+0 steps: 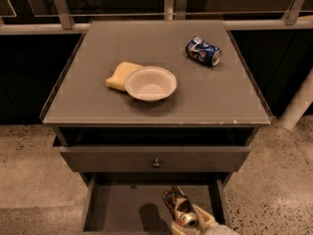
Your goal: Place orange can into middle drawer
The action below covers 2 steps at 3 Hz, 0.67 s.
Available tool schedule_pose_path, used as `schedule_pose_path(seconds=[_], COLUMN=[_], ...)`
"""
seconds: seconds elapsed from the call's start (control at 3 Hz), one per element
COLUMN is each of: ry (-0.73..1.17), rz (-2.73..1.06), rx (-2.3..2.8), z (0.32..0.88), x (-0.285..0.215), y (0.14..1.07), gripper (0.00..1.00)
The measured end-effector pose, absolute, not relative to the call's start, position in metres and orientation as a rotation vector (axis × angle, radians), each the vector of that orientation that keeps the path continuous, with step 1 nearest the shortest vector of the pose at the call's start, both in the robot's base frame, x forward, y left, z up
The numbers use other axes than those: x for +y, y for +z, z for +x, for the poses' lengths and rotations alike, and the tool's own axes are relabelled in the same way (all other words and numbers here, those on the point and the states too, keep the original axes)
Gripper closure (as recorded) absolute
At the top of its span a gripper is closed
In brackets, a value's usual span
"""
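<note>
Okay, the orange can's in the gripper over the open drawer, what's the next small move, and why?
Probably lower the gripper a little before letting go. It is at the bottom edge of the view, holding the orange can tilted over the right part of the open middle drawer. The can's shadow lies apart from it on the bare floor, which suggests it is not resting there yet.

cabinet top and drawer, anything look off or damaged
The blue-and-white can lies crumpled on its side at the back right of the cabinet top. The orange can, dented, tilts in the gripper over the open middle drawer.
</note>
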<state>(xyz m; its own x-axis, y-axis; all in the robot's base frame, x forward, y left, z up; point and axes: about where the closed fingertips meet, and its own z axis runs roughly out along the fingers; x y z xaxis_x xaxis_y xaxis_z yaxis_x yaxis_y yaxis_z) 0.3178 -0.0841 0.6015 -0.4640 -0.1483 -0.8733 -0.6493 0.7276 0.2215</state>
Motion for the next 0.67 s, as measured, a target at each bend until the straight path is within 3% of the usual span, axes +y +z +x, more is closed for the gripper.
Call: schedule_pose_path(seconds=[0.67], ry=[0.991], rz=[-0.483], rx=[2.027], z=[0.324], x=[-0.061], y=[0.507], gripper=[1.0])
